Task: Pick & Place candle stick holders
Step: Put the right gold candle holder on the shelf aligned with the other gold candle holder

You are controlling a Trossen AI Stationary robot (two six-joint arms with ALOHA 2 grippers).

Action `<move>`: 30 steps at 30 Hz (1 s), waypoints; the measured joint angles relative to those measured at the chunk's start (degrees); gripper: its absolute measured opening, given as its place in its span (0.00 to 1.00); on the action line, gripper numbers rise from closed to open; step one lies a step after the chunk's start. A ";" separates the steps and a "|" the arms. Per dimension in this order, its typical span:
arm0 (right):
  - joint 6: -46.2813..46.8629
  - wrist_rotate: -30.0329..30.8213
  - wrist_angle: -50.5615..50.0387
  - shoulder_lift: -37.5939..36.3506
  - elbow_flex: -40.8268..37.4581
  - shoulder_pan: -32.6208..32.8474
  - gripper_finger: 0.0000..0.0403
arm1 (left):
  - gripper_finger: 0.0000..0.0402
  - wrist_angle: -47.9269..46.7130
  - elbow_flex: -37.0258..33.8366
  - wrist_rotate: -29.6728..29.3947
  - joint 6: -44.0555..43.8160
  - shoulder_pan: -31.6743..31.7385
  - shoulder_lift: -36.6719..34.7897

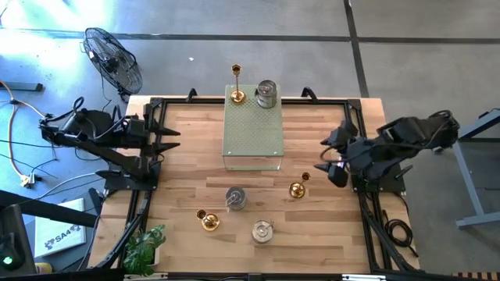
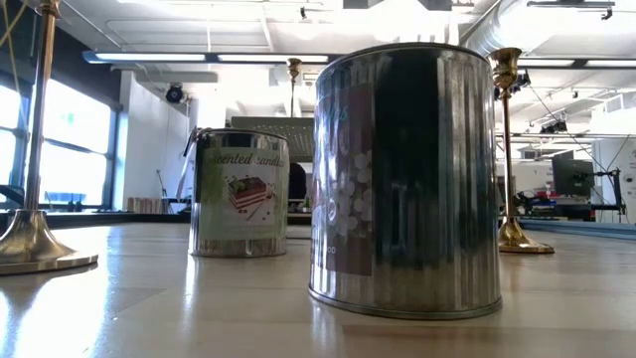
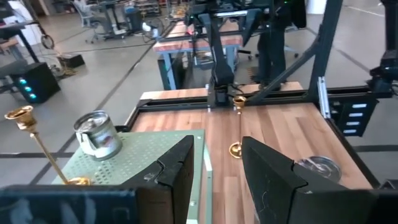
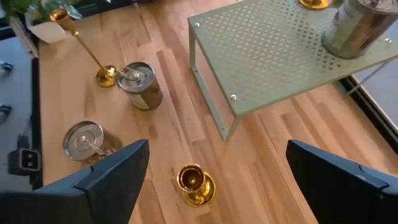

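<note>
Gold holders: three; silver holders: three; green box: one.

On the tabletop, a gold holder and a silver holder stand on the green perforated box; two gold and two silver holders sit in front of it.

My tabletop is light wooden planking inside a black frame. A pale green perforated stand sits at its far middle. Directly on the wood, nearer the front: a gold candlestick holder upright, a second gold candlestick holder, a silver tin holder, another silver tin holder. A small green plant occupies the front left corner.
</note>
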 joint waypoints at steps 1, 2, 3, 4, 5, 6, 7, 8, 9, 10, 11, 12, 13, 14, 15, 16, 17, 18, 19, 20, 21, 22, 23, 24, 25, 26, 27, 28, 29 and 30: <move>0.52 0.54 -0.01 0.66 0.00 0.50 0.93 | 0.33 0.00 0.00 0.07 0.00 0.00 0.00; 1.34 0.79 -0.07 1.37 0.00 0.89 0.93 | 0.33 0.02 0.00 0.07 0.00 0.00 0.00; 2.06 0.83 -0.24 2.14 0.00 1.24 0.93 | 0.33 0.00 0.00 0.06 0.00 0.00 0.00; 2.68 0.83 -0.57 3.02 0.00 1.53 0.93 | 0.33 0.00 0.00 0.06 0.00 0.00 0.00; 3.01 0.83 -0.97 3.94 0.00 1.75 0.93 | 0.33 0.02 0.00 0.07 0.00 0.00 0.00; 3.30 0.81 -1.31 4.89 0.00 1.96 0.93 | 0.33 0.00 0.00 0.06 0.00 0.00 0.00; 3.74 0.73 -1.55 5.78 -0.02 2.12 0.93 | 0.33 -0.02 0.00 0.06 0.00 0.00 0.00; 4.34 0.70 -1.59 6.65 -0.02 2.27 0.93 | 0.33 -0.02 0.00 0.06 0.00 0.00 0.00; 5.06 0.55 -1.61 7.47 -0.02 2.30 0.93 | 0.33 -0.02 0.00 0.06 0.00 0.00 0.00; 5.98 0.11 -1.66 8.21 -0.02 2.30 0.93 | 0.33 -0.02 0.00 0.06 0.00 0.00 0.00; 7.15 -0.46 -1.71 8.82 -0.02 2.30 0.93 | 0.33 -0.02 0.00 0.06 0.00 0.00 0.00; 8.40 -0.97 -1.75 9.33 -0.02 2.30 0.93 | 0.33 -0.02 0.00 0.06 0.00 0.00 0.00; 9.65 -1.25 -1.76 9.72 -0.02 2.29 0.93 | 0.33 -0.02 0.00 0.06 0.00 0.00 0.00; 10.93 -1.38 -1.76 9.96 -0.02 2.26 0.93 | 0.33 -0.02 0.00 0.06 0.00 0.00 0.00; 12.26 -1.40 -1.77 10.15 -0.02 2.20 0.93 | 0.33 -0.02 0.00 0.06 0.00 0.00 0.00; 13.81 -1.36 -1.84 10.20 -0.02 2.17 0.93 | 0.33 0.03 0.00 0.06 0.00 0.00 0.00; 15.84 -1.34 -2.10 10.20 -0.02 2.17 0.93 | 0.33 0.14 0.00 0.06 0.00 0.00 0.00; 18.29 -1.32 -2.62 10.20 -0.02 2.17 0.93 | 0.33 0.26 0.00 0.06 0.00 0.00 0.00; 21.59 -1.16 -3.70 10.20 -0.02 2.15 0.93 | 0.33 0.23 0.00 0.06 0.00 0.00 0.00; 25.59 -0.98 -5.28 10.20 -0.02 1.88 0.93 | 0.33 0.22 0.00 0.06 0.00 0.00 0.00; 29.71 -1.05 -7.21 10.20 -0.02 1.49 0.93 | 0.33 0.24 0.00 0.00 0.04 0.00 0.00; 33.70 -1.52 -9.19 10.20 -0.02 1.19 0.93 | 0.33 0.22 0.00 -0.20 0.26 0.00 0.00; 36.98 -2.27 -11.35 10.20 -0.02 0.86 0.93 | 0.33 0.22 0.00 -0.56 0.49 0.00 0.00; 39.76 -2.84 -13.07 10.22 -0.04 0.60 0.93 | 0.33 0.23 0.00 -1.06 0.79 0.00 0.00; 42.01 -3.14 -14.03 10.42 -0.04 0.47 0.93 | 0.33 0.22 0.00 -1.66 1.26 0.00 0.00; 43.92 -3.34 -14.57 10.49 -0.04 0.28 0.93 | 0.33 0.22 0.00 -2.30 1.97 0.00 0.00; 45.39 -3.39 -14.66 10.65 -0.04 0.18 0.93 | 0.33 0.22 0.00 -2.58 2.54 0.00 0.00; 46.50 -3.43 -14.35 11.04 -0.04 0.08 0.93 | 0.33 0.22 0.00 -2.74 3.15 0.00 0.00; 47.46 -3.69 -13.72 11.42 -0.04 -0.21 0.93 | 0.33 0.22 0.00 -2.74 3.45 0.00 0.00; 48.02 -4.25 -13.04 11.99 -0.04 -0.51 0.93 | 0.33 0.21 0.00 -2.74 3.53 0.00 0.00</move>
